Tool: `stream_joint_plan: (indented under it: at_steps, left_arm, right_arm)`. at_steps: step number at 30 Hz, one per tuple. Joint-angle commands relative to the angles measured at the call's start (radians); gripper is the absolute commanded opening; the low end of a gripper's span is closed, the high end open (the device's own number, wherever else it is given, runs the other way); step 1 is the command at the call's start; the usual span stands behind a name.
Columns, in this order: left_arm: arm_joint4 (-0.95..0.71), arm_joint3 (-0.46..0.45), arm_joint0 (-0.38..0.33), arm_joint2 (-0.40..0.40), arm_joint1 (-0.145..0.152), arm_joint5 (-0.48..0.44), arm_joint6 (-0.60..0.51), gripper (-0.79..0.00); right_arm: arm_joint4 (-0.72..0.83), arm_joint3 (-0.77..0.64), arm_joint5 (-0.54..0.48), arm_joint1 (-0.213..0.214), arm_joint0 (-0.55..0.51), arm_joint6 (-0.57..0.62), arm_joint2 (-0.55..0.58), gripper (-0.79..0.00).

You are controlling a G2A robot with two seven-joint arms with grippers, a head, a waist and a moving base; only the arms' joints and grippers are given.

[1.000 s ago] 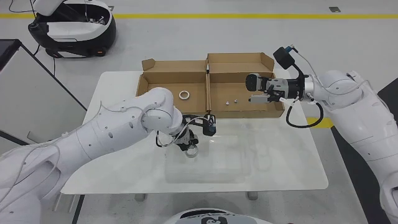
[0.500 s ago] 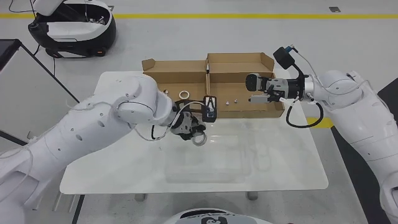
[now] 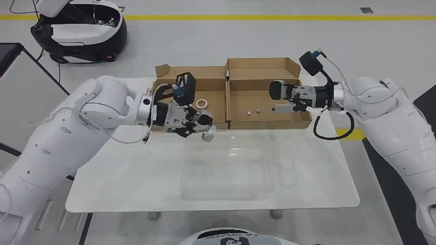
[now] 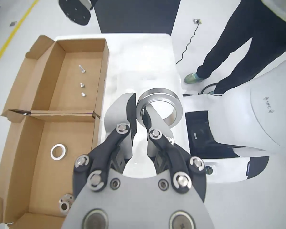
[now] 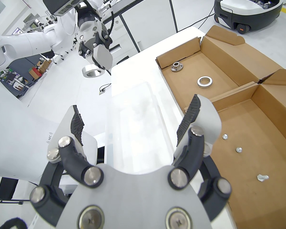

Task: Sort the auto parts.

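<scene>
My left gripper (image 3: 202,125) (image 4: 138,107) is shut on the rim of a large steel ring (image 3: 210,133) (image 4: 160,106), held in the air over the front edge of the left cardboard box (image 3: 191,82). The right wrist view also shows this gripper (image 5: 95,57) with the ring (image 5: 91,71) hanging below it. Inside that box lie a smaller ring (image 3: 201,103) (image 4: 59,151) and a flanged hub (image 4: 65,204) (image 5: 176,67). My right gripper (image 3: 278,99) (image 5: 135,106) stands open and empty above the right box (image 3: 262,64).
Several small screws (image 3: 253,111) (image 5: 239,149) lie on the right box's floor. A clear plastic tray (image 3: 228,177) sits on the white table (image 3: 327,177) in front of the boxes. A person's legs (image 4: 228,39) stand beside the table.
The left arm rose from the clear tray and swung back and left toward the left box, carrying the large ring. The right arm stayed still.
</scene>
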Motion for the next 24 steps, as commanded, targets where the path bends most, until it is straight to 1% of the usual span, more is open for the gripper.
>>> stream_joint_plan:
  at_steps: [1, 6, 10, 17, 24]
  left_arm:
    - [-0.014, 0.011, 0.03, -0.032, 0.009, -0.058, 0.043, -0.785]
    - [-0.052, -0.028, 0.081, -0.103, 0.028, -0.06, 0.133, -0.785]
    - [-0.087, -0.054, 0.107, -0.152, 0.038, -0.06, 0.196, -0.785]
    - [-0.15, -0.118, 0.138, -0.22, 0.042, -0.06, 0.322, -0.785]
    - [-0.171, -0.161, 0.179, -0.291, 0.043, -0.06, 0.416, -0.785]
  right_arm:
    - [0.0, 0.0, 0.0, 0.0, 0.0, 0.0, 0.0, 0.0]
    - [0.0, 0.0, 0.0, 0.0, 0.0, 0.0, 0.0, 0.0]
    - [0.0, 0.0, 0.0, 0.0, 0.0, 0.0, 0.0, 0.0]
    - [0.0, 0.0, 0.0, 0.0, 0.0, 0.0, 0.0, 0.0]
    - [0.0, 0.0, 0.0, 0.0, 0.0, 0.0, 0.0, 0.0]
